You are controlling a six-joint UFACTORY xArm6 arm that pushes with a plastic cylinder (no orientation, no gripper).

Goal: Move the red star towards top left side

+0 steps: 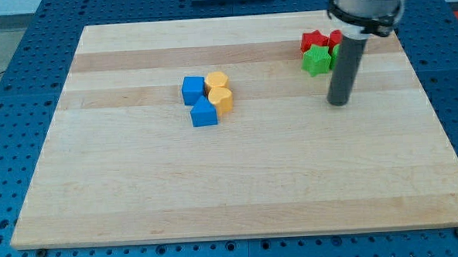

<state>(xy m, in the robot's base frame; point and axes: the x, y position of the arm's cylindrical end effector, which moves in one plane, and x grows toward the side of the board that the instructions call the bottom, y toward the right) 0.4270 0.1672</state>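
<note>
The red star (312,40) lies near the board's top right, touching a green star (316,60) just below it. A second red block (335,39) sits right beside it, partly hidden behind my rod, as is a green block (335,52) under it. My tip (338,102) rests on the board below and to the right of this cluster, apart from the blocks.
Near the board's middle left, a blue block (193,89), a second blue block (203,112) and two yellow blocks (217,82) (222,101) form a tight group. The wooden board (231,183) lies on a blue perforated table.
</note>
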